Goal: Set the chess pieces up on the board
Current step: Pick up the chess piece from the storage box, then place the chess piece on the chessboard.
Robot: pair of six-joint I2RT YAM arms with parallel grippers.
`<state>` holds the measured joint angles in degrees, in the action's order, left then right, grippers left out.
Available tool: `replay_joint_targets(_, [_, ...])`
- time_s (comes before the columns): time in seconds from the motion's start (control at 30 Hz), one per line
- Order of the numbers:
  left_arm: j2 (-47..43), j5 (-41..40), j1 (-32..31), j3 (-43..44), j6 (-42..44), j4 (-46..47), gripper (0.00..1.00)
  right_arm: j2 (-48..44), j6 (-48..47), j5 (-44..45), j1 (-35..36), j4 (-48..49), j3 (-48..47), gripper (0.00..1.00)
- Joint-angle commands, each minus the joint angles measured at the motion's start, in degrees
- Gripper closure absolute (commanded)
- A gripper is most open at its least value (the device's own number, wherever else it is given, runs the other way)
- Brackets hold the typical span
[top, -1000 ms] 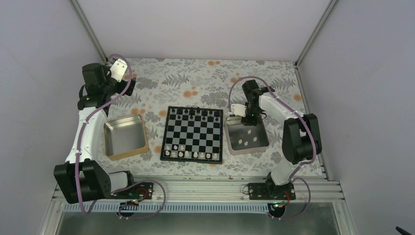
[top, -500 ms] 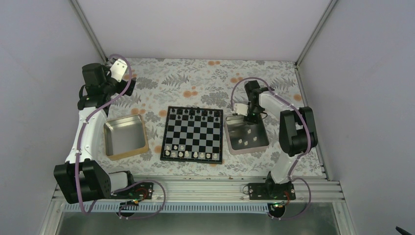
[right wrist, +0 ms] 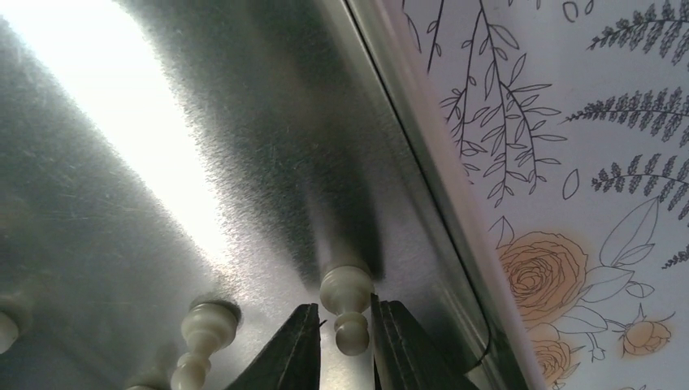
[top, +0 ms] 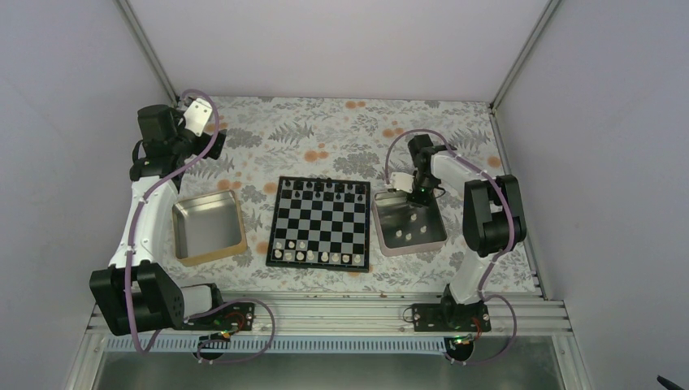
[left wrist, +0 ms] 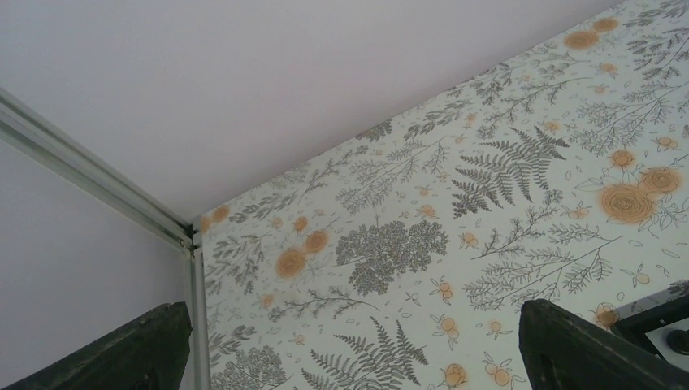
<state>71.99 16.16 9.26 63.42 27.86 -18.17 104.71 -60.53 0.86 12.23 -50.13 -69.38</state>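
Observation:
The board [top: 321, 223] lies at the table's middle. White chess pieces [top: 317, 257] line its near row and black ones [top: 325, 188] its far row. My right gripper [top: 416, 195] reaches down into the far end of the right metal tray [top: 410, 252]. In the right wrist view this gripper [right wrist: 345, 317] has closed in on a white pawn [right wrist: 345, 296] that stands on the tray floor, with a finger on either side of its head. A second pawn [right wrist: 199, 341] stands just left of it. My left gripper [top: 213, 138] hangs open at the far left, well away from the board; its fingers [left wrist: 585, 349] hold nothing.
Loose white pieces [top: 414, 236] lie in the right tray. An empty gold-rimmed tray [top: 211, 258] sits left of the board. The right tray's wall [right wrist: 422, 162] runs close beside the gripped pawn. Frame posts and walls enclose the floral tabletop.
My right gripper sank a little further into the tray's far end and its jaws narrowed around the pawn. The left arm has not moved.

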Motion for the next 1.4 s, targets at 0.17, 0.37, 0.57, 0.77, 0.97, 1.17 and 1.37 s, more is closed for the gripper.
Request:
replay_joint_targets(0.17, [-0.1, 0.45, 0.33, 1.41, 0.09, 0.25, 0.0, 0.3, -0.03, -1.93, -0.48, -0.06, -1.1, 0.86])
replay_joint_targets(0.37, [-0.34, 0.64, 0.32, 1.22, 0.09, 0.16, 0.0, -1.94, 0.29, -1.75, -0.46, -2.13, -1.55, 0.94])
replay_joint_targets(0.57, [-0.87, 0.81, 0.3, 1.26, 0.0, 0.23, 0.0, -6.15, 1.67, -0.28, 2.11, -7.2, -4.46, 0.95])
replay_joint_targets(0.77, [-1.58, 0.97, 0.32, 1.22, -0.08, -0.01, 0.0, -7.53, 4.37, 1.91, 11.22, -12.73, -12.52, 0.95])
replay_joint_targets(0.97, [-2.02, 1.2, 0.32, 1.25, -0.18, -0.18, 0.0, -4.44, 7.08, 2.85, 26.98, -16.46, -21.92, 0.94])
replay_joint_targets(1.17, [-1.93, 1.43, 0.32, 1.21, -0.26, -0.19, 0.0, 2.39, 7.1, -0.17, 38.02, -16.92, -27.23, 0.93])
replay_joint_targets(1.37, [-1.84, 1.15, 0.32, 1.11, -0.26, 0.03, 0.0, 8.62, 6.1, -2.84, 44.15, -14.29, -26.79, 0.92])
